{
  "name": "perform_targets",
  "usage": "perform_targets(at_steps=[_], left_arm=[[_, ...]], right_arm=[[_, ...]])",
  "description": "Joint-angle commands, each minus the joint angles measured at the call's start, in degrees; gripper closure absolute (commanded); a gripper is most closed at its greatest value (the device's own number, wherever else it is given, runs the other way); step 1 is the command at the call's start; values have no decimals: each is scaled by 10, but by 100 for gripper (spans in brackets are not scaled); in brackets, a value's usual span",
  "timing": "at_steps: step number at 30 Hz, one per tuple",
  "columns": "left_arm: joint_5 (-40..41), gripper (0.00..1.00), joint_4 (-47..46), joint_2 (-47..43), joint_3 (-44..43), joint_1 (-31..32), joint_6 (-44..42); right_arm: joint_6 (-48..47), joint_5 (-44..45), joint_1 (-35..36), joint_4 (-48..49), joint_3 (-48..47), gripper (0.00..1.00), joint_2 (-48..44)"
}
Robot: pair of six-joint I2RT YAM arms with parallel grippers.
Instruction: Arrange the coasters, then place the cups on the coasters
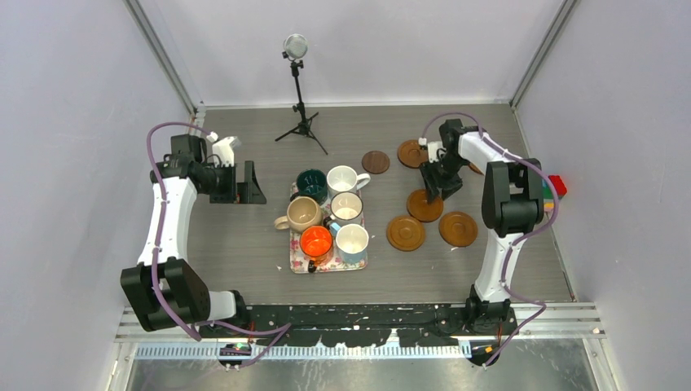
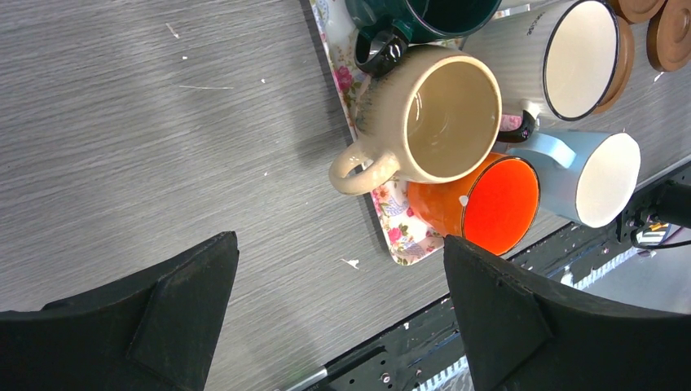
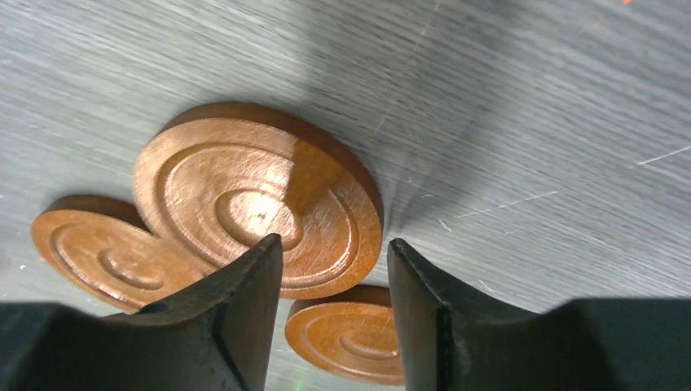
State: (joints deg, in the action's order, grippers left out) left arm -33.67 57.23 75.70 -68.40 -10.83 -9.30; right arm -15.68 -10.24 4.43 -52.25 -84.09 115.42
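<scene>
The right claw [image 3: 334, 241] sits low over a coaster [image 3: 244, 195], its fingers partly apart and astride the disc's near rim. They do not pinch it. That coaster lies on the worktop [image 1: 244, 244] right of the tray [image 1: 326, 264]. A second coaster [image 1: 406, 232] and a third coaster [image 1: 458, 229] lie just beside it. The dark coaster [image 1: 376, 161] lies farther back.

The left claw [image 1: 244, 183] is spread wide and holds nothing, left of the tray.

Crowded on the tray stand the green mug [image 1: 311, 184], white mug [image 1: 341, 178], cream mug [image 1: 346, 206], beige mug [image 1: 303, 213], orange mug [image 1: 316, 242] and blue mug [image 1: 352, 242].
</scene>
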Motion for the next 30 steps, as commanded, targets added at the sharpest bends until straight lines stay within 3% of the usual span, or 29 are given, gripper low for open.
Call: perform_targets(at_steps=[1, 14, 19, 30], left_arm=[[-11, 0, -10, -11, -2, 1, -8], [3, 0, 1, -8, -15, 1, -9], [5, 0, 3, -6, -16, 1, -12], [13, 0, -2, -8, -9, 1, -10]], right_arm=[[1, -29, -2, -31, -98, 39, -21], [151, 24, 2, 63, -326, 33, 143], [157, 47, 11, 71, -360, 29, 185], [172, 94, 22, 104, -353, 32, 222]])
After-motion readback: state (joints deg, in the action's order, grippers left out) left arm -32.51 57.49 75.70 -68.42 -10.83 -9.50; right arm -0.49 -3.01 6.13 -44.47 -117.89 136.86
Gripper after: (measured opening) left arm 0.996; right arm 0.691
